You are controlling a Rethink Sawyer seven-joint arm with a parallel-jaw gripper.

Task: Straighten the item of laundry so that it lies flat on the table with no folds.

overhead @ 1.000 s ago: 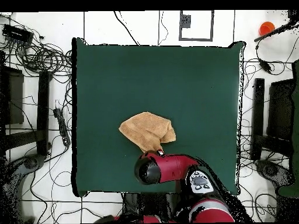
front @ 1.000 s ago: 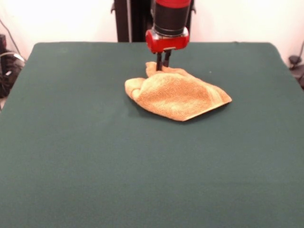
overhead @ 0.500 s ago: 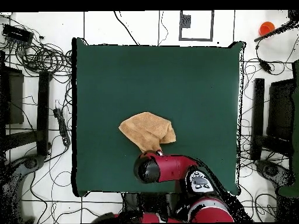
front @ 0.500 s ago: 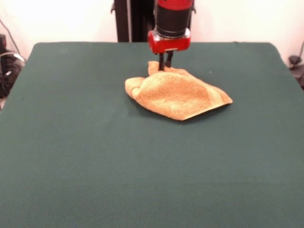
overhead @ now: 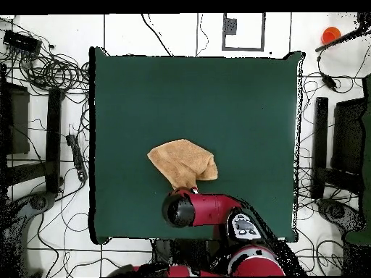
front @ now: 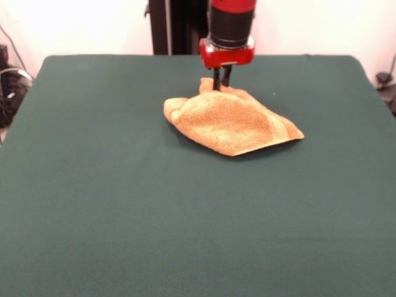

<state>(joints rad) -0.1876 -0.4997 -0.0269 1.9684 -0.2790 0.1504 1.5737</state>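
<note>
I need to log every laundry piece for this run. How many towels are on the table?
1. The towel lies crumpled on the table, toward its far side in the front view, with the gripper at its far corner. A folded layer could hide more cloth.

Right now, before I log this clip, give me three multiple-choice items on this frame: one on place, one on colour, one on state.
1. Where does the gripper meet the towel in the front view?
A. its far edge
B. its near corner
C. nowhere

2. What colour is the table cloth?
A. white
B. dark green
C. red

3. How does the towel lie?
A. spread flat
B. folded over itself
C. hanging off the table

Answers: 1 A, the gripper comes down onto the towel's rear edge; 2 B, dark green surrounds the towel; 3 B, its layers overlap in a rumpled wedge.
</note>
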